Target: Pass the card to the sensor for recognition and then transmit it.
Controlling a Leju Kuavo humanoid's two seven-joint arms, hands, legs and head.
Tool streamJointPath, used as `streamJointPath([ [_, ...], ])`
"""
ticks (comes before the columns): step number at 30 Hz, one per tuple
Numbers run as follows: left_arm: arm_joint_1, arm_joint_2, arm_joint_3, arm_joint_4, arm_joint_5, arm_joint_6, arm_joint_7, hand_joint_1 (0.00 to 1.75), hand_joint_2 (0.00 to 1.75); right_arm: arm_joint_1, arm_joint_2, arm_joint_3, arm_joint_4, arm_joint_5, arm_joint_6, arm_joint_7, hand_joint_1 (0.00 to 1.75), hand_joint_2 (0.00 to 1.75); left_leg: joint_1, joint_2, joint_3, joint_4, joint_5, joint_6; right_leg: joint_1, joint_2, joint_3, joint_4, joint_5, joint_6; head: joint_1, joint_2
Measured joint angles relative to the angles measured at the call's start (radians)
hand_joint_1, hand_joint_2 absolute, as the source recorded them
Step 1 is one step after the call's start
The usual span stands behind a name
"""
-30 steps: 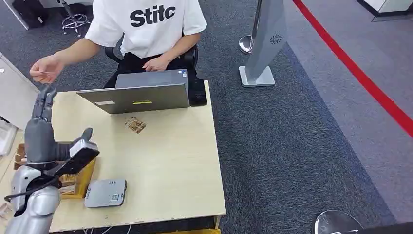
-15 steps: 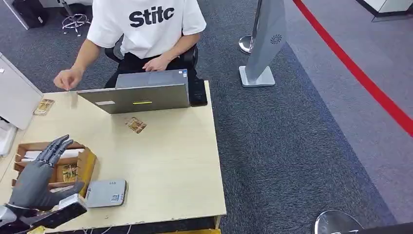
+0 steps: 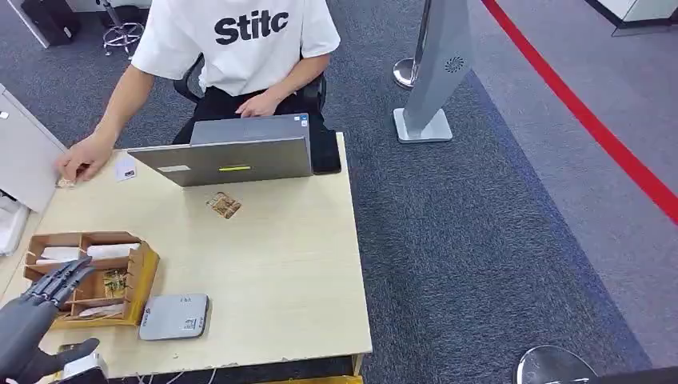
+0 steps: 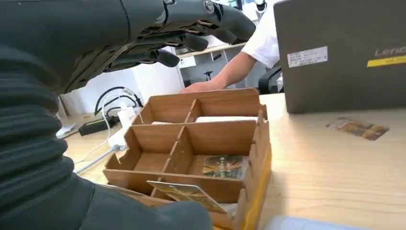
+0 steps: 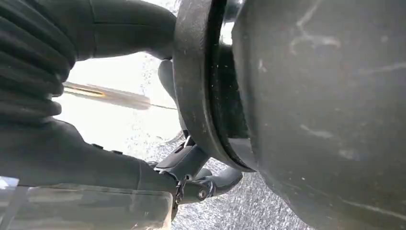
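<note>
Head view, looking down on a pale wooden worktop. The left hand enters at the 7 o'clock corner, its dark fingers spread apart and extended over the near edge of a wooden divided tray, holding nothing. In the left wrist view the same fingers stretch above the tray, clear of its walls. The tray's compartments hold several cards: one patterned card lies flat in a middle compartment, and another card leans in the nearest one. A grey flat sensor lies just beside the tray, at its 3 o'clock side. A further loose card lies on the worktop near the centre, in front of a grey laptop whose lid faces the camera. At 11 o'clock, a seated person in a white shirt rests a hand on the far corner of the worktop, next to a small white card. The right hand appears close up in the right wrist view; whether it is open or closed cannot be told.
</note>
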Motion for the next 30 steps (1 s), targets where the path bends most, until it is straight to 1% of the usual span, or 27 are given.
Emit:
streamJointPath([
  [4, -0.008, 0.0, 0.0, 0.006, -0.049, 0.008, 0.019, 0.0, 1.75, 0.0, 0.0, 0.003, 0.0, 0.001, 0.002, -0.003, 0.0, 1.75, 0.0, 0.0, 0.0, 0.0, 0.0, 0.0, 0.0, 0.0, 0.0, 0.0, 0.0, 0.0, 0.0, 0.0],
  [8, -0.021, -0.019, -0.007, 0.037, -0.066, 0.031, 0.026, 0.0, 1.75, -0.002, -0.001, 0.012, -0.002, 0.002, 0.003, -0.007, 0.0, 1.75, 0.0, 0.0, 0.0, 0.0, 0.0, 0.0, 0.0, 0.001, 0.0, 0.0, 0.0, 0.0, 0.0, 0.0],
  [10, -0.032, -0.034, -0.014, 0.065, -0.098, 0.058, 0.039, 0.0, 1.75, -0.004, -0.002, 0.018, -0.002, 0.003, 0.003, -0.011, 0.0, 1.75, 0.0, 0.0, 0.0, 0.0, 0.0, 0.0, 0.0, 0.001, 0.0, 0.0, 0.0, 0.0, 0.0, 0.0],
  [13, -0.068, -0.064, -0.036, 0.131, -0.179, 0.122, 0.071, 0.0, 1.75, -0.007, -0.002, 0.027, -0.002, 0.006, 0.007, -0.014, 0.0, 1.75, 0.0, 0.0, 0.0, 0.0, 0.0, 0.0, 0.0, 0.0, 0.0, 0.0, 0.0, 0.0, 0.0, 0.0],
  [15, -0.085, -0.081, -0.05, 0.173, -0.198, 0.143, 0.078, 0.0, 1.75, -0.008, -0.002, 0.028, -0.003, 0.007, 0.009, -0.015, 0.0, 1.75, 0.0, 0.0, 0.0, 0.0, 0.0, 0.0, 0.0, 0.0, 0.0, 0.0, 0.0, 0.0, 0.0, 0.0],
  [22, -0.129, -0.125, -0.081, 0.265, -0.198, 0.15, 0.079, 0.0, 1.75, -0.009, -0.002, 0.033, -0.003, 0.011, 0.011, -0.019, 0.0, 1.75, 0.0, 0.001, 0.0, 0.0, 0.0, 0.0, 0.0, 0.001, -0.001, 0.0, 0.0, 0.0, 0.0, 0.0],
  [27, -0.146, -0.142, -0.1, 0.303, -0.198, 0.15, 0.08, 0.0, 1.75, -0.01, -0.002, 0.036, -0.003, 0.014, 0.014, -0.021, 0.0, 1.75, 0.0, 0.001, 0.0, 0.0, 0.0, 0.0, 0.0, 0.002, -0.001, 0.0, 0.0, 0.0, 0.0, 0.0],
  [30, -0.148, -0.144, -0.105, 0.313, -0.201, 0.151, 0.086, 0.0, 1.75, -0.013, -0.003, 0.042, -0.003, 0.017, 0.018, -0.024, 0.0, 1.75, 0.0, 0.001, 0.0, 0.0, 0.0, 0.0, 0.0, 0.002, -0.002, 0.0, 0.0, 0.0, 0.0, 0.0],
])
